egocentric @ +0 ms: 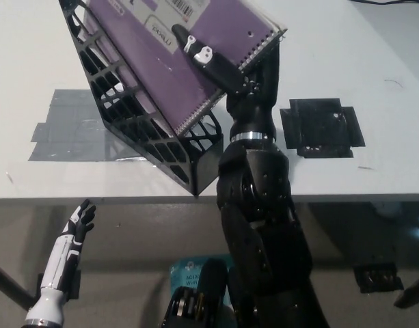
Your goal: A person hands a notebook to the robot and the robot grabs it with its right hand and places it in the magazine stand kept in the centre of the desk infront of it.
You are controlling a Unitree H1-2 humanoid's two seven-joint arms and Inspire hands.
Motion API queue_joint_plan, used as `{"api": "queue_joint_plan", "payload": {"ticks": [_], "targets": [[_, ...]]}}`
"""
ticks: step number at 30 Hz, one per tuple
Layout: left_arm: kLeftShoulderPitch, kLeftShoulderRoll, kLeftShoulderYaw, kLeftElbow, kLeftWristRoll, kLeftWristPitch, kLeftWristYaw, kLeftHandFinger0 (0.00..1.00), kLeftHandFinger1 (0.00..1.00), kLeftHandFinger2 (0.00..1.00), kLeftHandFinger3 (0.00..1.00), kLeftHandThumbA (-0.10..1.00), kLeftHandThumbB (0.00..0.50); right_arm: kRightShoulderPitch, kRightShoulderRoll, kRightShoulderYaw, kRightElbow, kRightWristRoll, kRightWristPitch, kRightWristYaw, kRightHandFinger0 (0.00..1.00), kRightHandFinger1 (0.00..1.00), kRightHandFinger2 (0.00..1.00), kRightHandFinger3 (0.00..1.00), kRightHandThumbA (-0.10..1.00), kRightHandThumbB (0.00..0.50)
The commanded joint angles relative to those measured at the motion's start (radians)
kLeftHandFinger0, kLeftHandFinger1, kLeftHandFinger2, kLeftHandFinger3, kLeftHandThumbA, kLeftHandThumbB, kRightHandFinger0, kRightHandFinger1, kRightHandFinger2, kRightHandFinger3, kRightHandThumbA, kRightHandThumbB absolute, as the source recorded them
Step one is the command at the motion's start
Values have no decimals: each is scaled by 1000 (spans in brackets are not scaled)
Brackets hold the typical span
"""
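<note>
**Inspector:** Report what you have, nearest first

**Operator:** Closest to me, at the lower left and below the desk edge, my white left hand (78,222) hangs idle with its fingers apart and nothing in it. Above that runs the front edge of the pale grey desk (373,171), with a patch of grey tape (62,126) on its left part and a square of black tape (322,128) on its right

**Inspector:** And the working arm?

**Operator:** My black right hand (226,72) reaches up from the bottom right and is clamped on the purple spiral-bound notebook (195,51), one finger lying across the cover near the wire spine

**Inspector:** Where does the notebook sit?

**Operator:** Tilted, its lower left part inside the black lattice plastic magazine stand (151,133) at the desk's centre, its upper right corner standing above the rim. I cannot tell whether its bottom edge touches the stand's floor

**Inspector:** Which step, in your judgement?

**Operator:** Placement, well advanced; the carry to the stand is done and only seating and letting go remain

**Inspector:** What does the next move call for?

**Operator:** I would ease the notebook down along the stand's sloped wall until it rests, then spread the fingers and draw the hand clear without dragging the spine or nudging the stand
</note>
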Motion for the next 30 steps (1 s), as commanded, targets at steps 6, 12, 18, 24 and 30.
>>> {"api": "queue_joint_plan", "payload": {"ticks": [6, 12, 18, 24, 30], "targets": [[-33, 19, 0, -20, -19, -37, -10, 1000, 1000, 1000, 1000, 1000, 500, -64, -46, 100, -26, -122, 52, 127, 721, 834, 1000, 1000, 1000, 294], [-39, 22, 1, -21, -29, -31, -19, 1000, 1000, 1000, 1000, 1000, 500, -84, -99, 149, -29, -172, 87, 163, 1000, 1000, 1000, 1000, 1000, 391], [-47, 24, 2, -27, -36, -26, -25, 1000, 1000, 1000, 1000, 1000, 500, -104, -108, 132, -35, -171, 91, 166, 1000, 1000, 1000, 1000, 1000, 411], [-48, 22, 5, -40, -28, -3, -20, 1000, 1000, 1000, 1000, 1000, 500, -119, -113, 114, -61, -166, 100, 186, 1000, 1000, 1000, 1000, 1000, 459], [-55, 25, 6, -43, -9, -12, -10, 1000, 1000, 1000, 1000, 1000, 500, -132, -119, 92, -123, -156, 107, 203, 1000, 1000, 1000, 1000, 1000, 409]]}}
